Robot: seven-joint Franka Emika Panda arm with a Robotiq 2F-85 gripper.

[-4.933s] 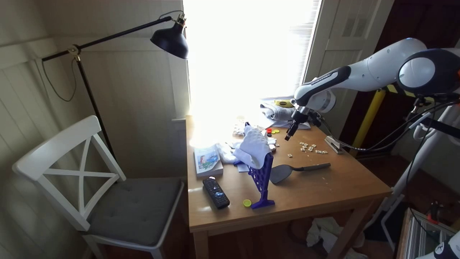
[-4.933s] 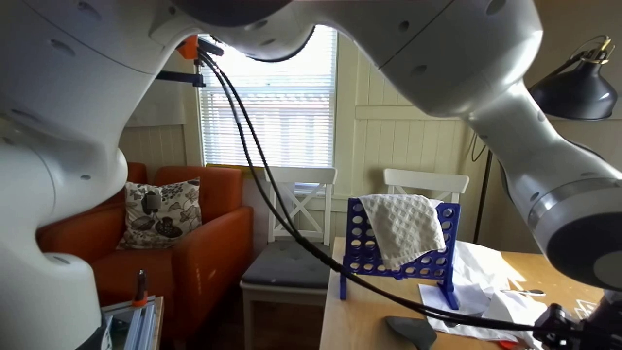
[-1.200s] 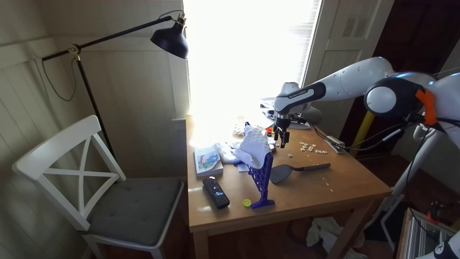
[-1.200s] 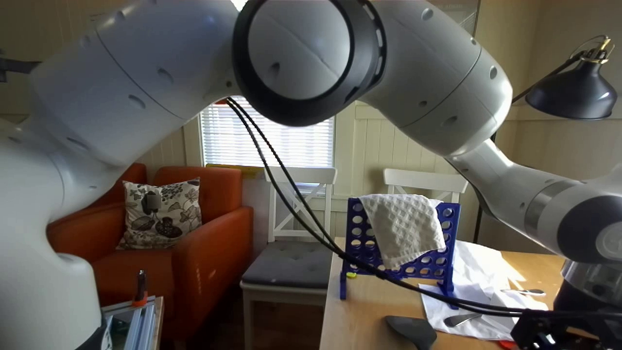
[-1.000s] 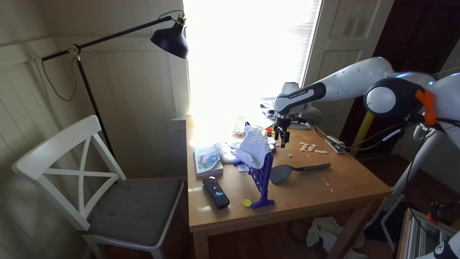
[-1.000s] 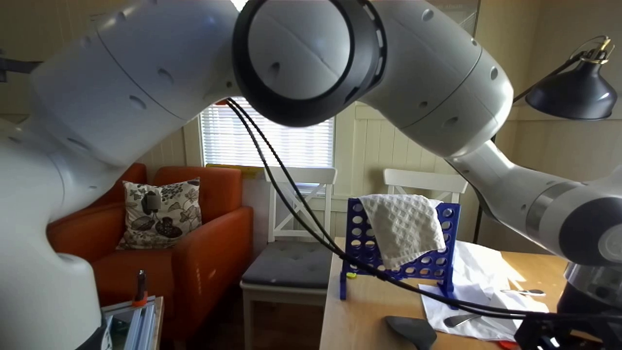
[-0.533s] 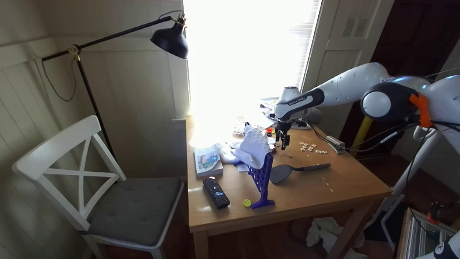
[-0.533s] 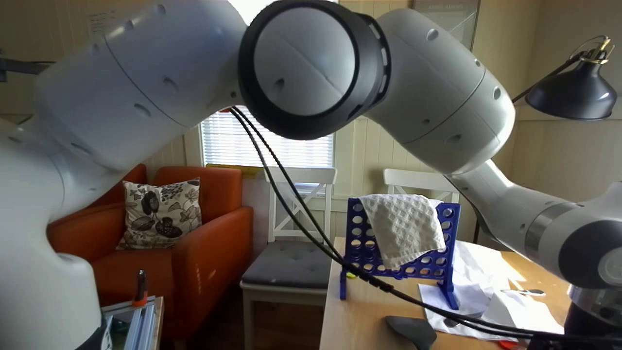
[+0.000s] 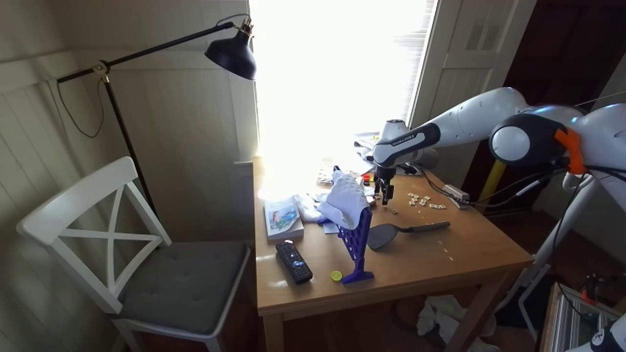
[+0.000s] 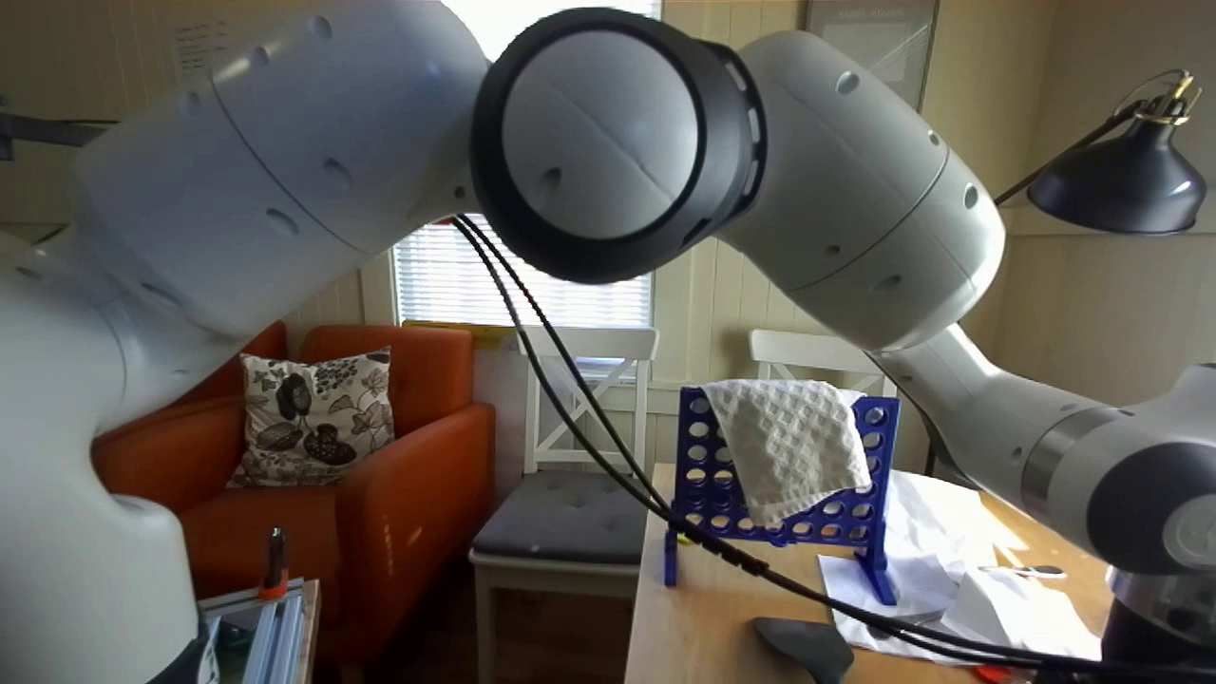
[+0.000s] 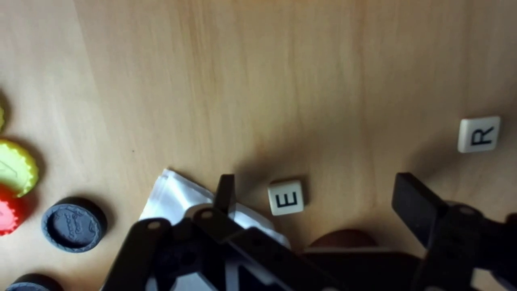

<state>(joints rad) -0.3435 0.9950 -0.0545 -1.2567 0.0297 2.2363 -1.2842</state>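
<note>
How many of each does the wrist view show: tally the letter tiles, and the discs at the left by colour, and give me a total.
Letter tiles: 2
Yellow discs: 2, one just a sliver at the left edge
Red disc: 1, partly cut off
Dark discs: 2, one cut off at the bottom
Total: 7

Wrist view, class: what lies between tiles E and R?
In the wrist view, bare, partly shadowed tabletop lies between tile E and tile R; one of the fingers borders that stretch.
</note>
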